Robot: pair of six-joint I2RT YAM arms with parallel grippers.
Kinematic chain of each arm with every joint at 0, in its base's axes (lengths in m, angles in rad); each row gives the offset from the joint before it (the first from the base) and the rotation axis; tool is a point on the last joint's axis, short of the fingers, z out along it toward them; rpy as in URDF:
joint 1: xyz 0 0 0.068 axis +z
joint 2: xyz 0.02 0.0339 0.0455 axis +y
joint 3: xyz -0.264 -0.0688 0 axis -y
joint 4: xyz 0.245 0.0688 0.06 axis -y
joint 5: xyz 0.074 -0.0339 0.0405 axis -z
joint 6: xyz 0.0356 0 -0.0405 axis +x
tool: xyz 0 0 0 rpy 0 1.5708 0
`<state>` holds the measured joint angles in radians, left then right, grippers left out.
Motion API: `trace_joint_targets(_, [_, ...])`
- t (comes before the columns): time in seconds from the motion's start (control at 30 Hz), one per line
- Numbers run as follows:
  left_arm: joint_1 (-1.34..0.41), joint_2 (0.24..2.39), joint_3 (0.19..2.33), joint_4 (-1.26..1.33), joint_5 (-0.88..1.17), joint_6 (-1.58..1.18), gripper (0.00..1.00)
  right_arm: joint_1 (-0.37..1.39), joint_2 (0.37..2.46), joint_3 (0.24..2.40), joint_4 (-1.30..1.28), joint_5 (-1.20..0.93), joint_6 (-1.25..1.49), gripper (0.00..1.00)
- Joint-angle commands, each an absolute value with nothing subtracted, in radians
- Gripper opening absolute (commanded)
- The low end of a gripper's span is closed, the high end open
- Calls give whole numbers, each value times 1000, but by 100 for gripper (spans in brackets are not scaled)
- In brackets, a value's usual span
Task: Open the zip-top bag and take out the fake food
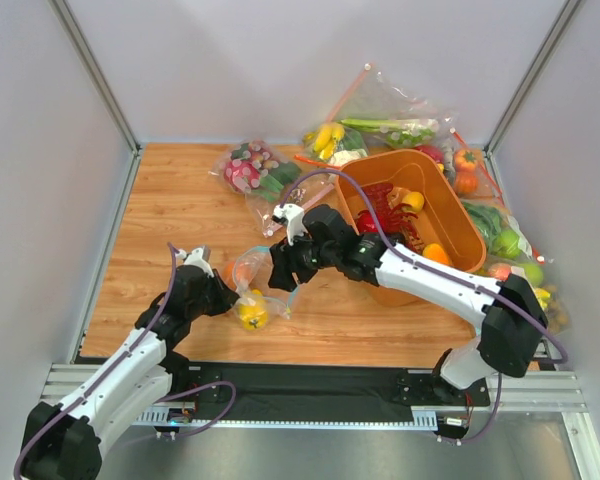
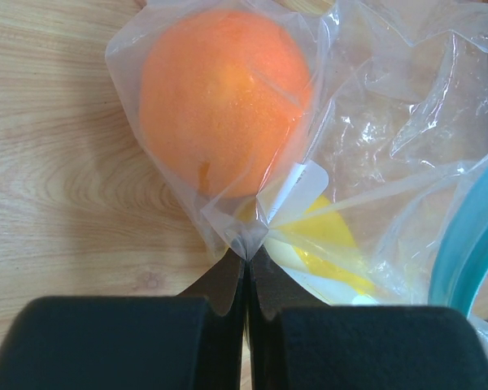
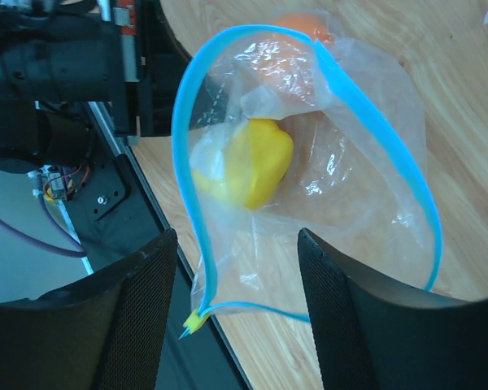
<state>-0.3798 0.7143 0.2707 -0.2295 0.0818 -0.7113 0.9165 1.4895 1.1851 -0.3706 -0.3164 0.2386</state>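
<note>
The zip-top bag [image 3: 350,187] lies near the tabletop's [image 1: 180,200] front edge, mouth gaping, with a yellow fruit [image 3: 248,162] and an orange fruit [image 2: 224,97] inside. Your left hand [image 2: 246,268] pinches a bottom corner. Your right hand [image 3: 236,244] hangs spread over the mouth. Close carelessly and you'll likely trap film with the fruit, or tug that corner free.

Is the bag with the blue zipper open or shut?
Open. The blue strip of the zip-top bag spreads in a wide loop, with the yellow fruit and orange fruit inside.
</note>
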Motion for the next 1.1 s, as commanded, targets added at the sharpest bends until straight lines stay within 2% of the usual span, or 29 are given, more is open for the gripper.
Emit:
trace_joint_targets(0.0, [-376, 695, 291, -252, 94, -698, 0, 914, 1537, 1233, -302, -334, 258, 62])
trace_joint_targets(0.33, [-376, 677, 265, -236, 106, -703, 0, 922, 1718, 1282, -298, -293, 241, 57])
trace_joint_targets(0.73, [-376, 670, 239, -226, 110, -712, 0, 969, 1861, 1285, -294, -123, 245, 56])
trace_joint_targets(1.07, [-376, 683, 209, -199, 98, -729, 0, 1005, 1839, 1249, -305, -239, 282, 56])
